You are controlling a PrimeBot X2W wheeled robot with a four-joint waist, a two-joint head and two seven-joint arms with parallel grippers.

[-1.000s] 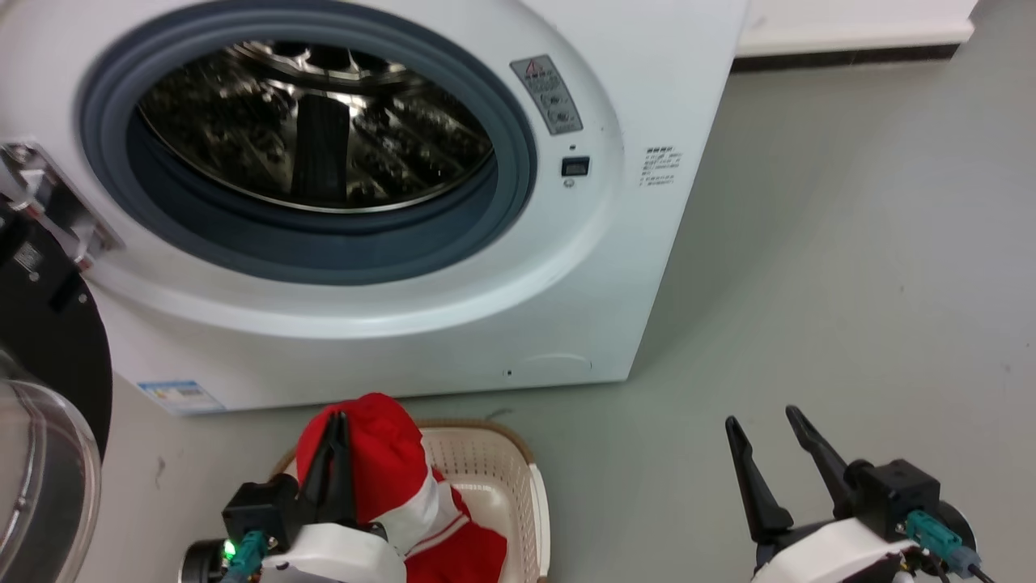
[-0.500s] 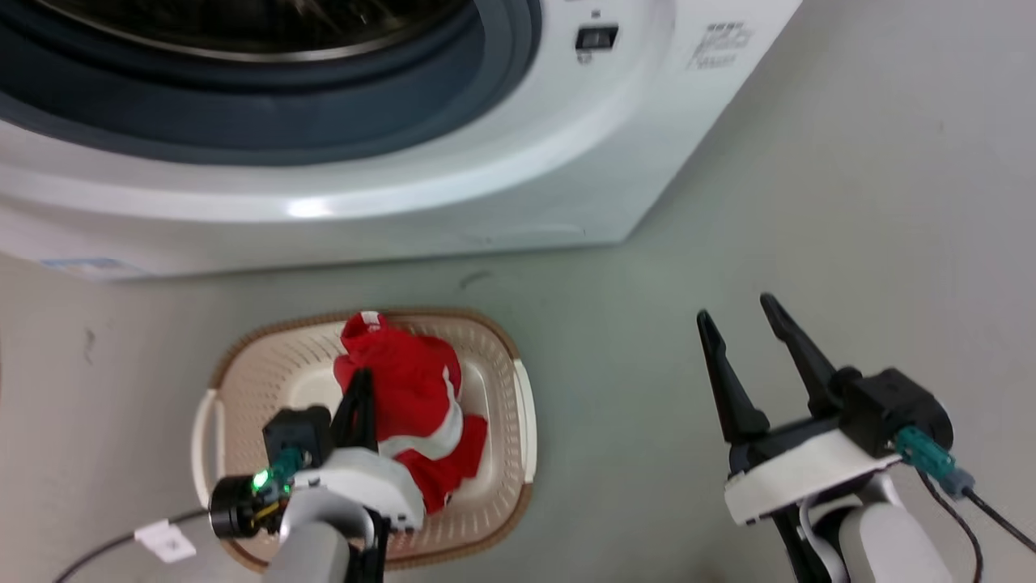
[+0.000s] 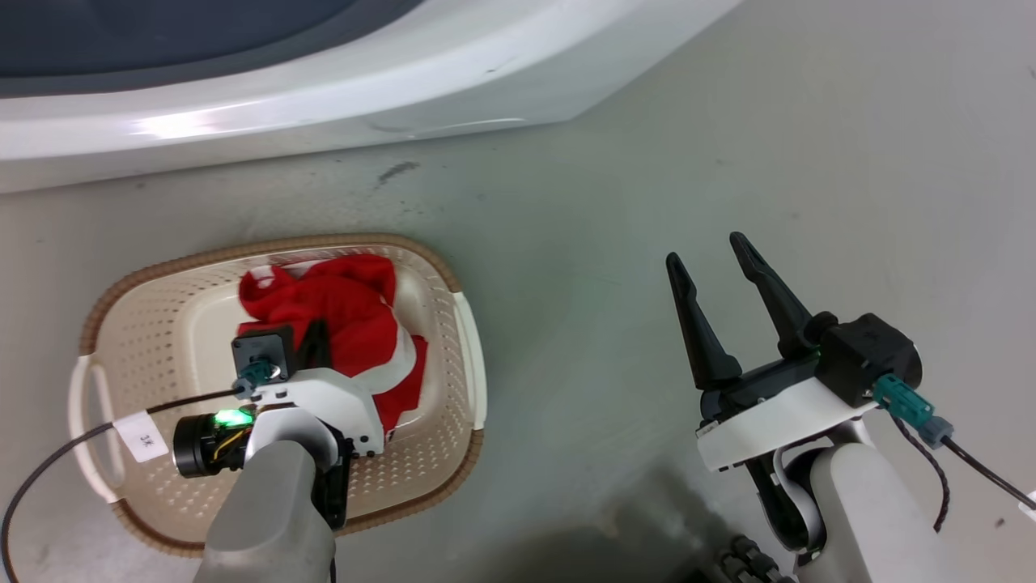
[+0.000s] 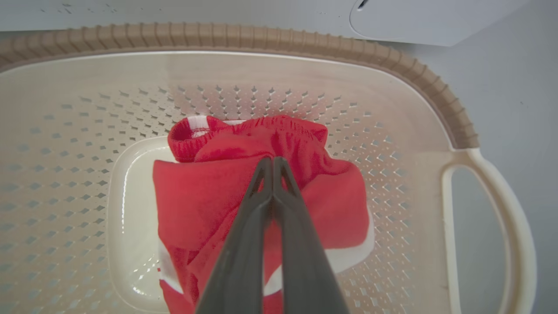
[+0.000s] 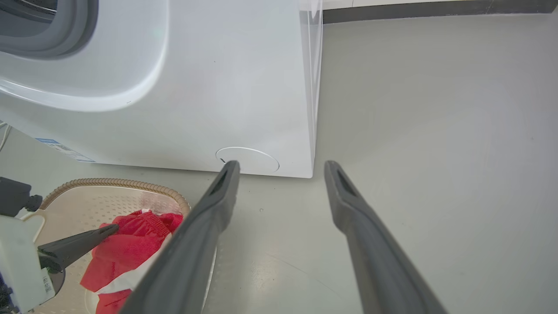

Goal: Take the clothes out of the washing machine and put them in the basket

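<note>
The red clothes (image 3: 348, 308) with white trim lie bunched in the cream basket (image 3: 267, 243), which stands on the floor in front of the white washing machine (image 3: 324, 97). My left gripper (image 3: 316, 336) reaches down into the basket, its fingers pressed together and pinching a fold of the clothes (image 4: 209, 196); the tips (image 4: 272, 160) meet on the fabric. The basket rim (image 4: 261, 39) curves around it. My right gripper (image 3: 702, 247) hovers open over bare floor to the basket's right, holding nothing. In the right wrist view the right gripper (image 5: 282, 163) faces the machine's lower corner (image 5: 218, 87), with the basket (image 5: 109, 181) and clothes (image 5: 126, 248) at lower left.
The grey floor (image 3: 769, 121) stretches to the right of the machine. A black cable with a white tag (image 3: 142, 437) trails from my left wrist over the basket's left handle. A dark skirting line (image 5: 436, 8) runs along the far wall.
The head camera has tilted down, so the drum has left the picture. My left gripper has lowered the red clothes from above the rim down into the basket. The right gripper stays open.
</note>
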